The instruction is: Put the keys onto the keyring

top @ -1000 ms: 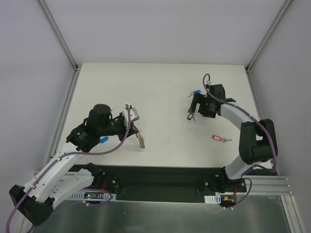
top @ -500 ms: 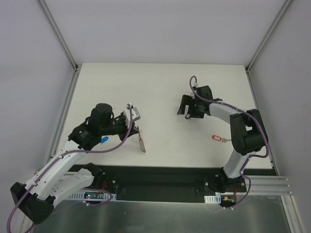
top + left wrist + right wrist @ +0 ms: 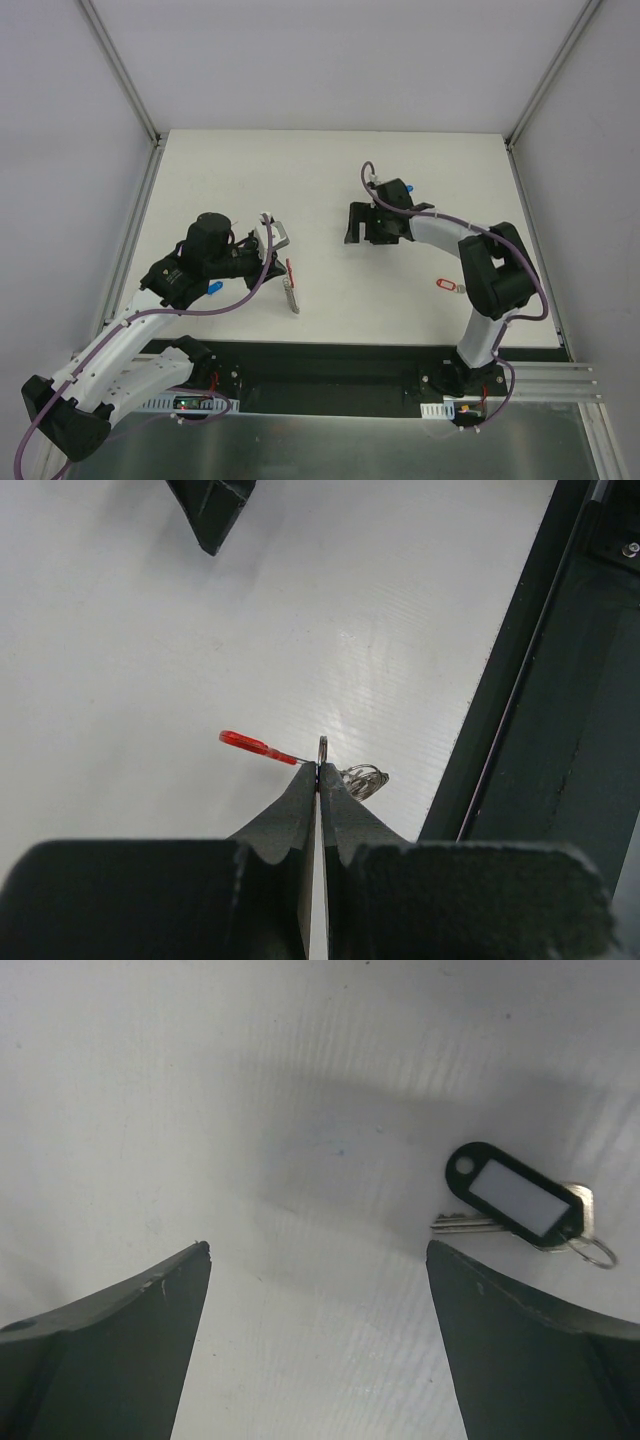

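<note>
My left gripper is shut on the keyring. In the left wrist view the fingertips pinch a silver ring, with the red plastic segment to the left and chain links to the right. My right gripper is open and empty, low over the table. In the right wrist view a key with a black tag lies just beyond its right finger. A key with a red tag lies on the table to the right. The blue key's tag shows just behind the right gripper.
The black front rail runs along the near edge, also seen in the left wrist view. A small blue item shows beside the left arm. The right gripper's finger shows at the top of the left wrist view.
My right gripper has swung left across the table, away from the blue key, and now covers the black-tagged key from above. My left gripper has barely moved and still holds the keyring.
</note>
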Robot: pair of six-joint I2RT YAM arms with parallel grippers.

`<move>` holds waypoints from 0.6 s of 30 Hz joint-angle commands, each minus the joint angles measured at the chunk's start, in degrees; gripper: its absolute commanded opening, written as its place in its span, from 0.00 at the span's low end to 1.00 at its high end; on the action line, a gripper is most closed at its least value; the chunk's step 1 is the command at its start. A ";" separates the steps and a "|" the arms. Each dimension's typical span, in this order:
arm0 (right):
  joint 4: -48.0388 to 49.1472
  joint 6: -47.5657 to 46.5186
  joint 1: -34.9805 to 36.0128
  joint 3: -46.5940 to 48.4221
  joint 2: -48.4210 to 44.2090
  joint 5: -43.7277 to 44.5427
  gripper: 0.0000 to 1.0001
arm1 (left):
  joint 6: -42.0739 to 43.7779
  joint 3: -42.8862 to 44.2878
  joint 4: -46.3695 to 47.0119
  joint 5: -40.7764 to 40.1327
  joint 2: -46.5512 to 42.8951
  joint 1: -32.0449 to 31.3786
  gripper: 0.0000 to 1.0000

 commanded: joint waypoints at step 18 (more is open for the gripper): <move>-18.70 -48.99 -8.96 7.53 -3.53 5.73 0.40 | 0.76 0.36 1.54 1.01 0.35 -0.71 0.00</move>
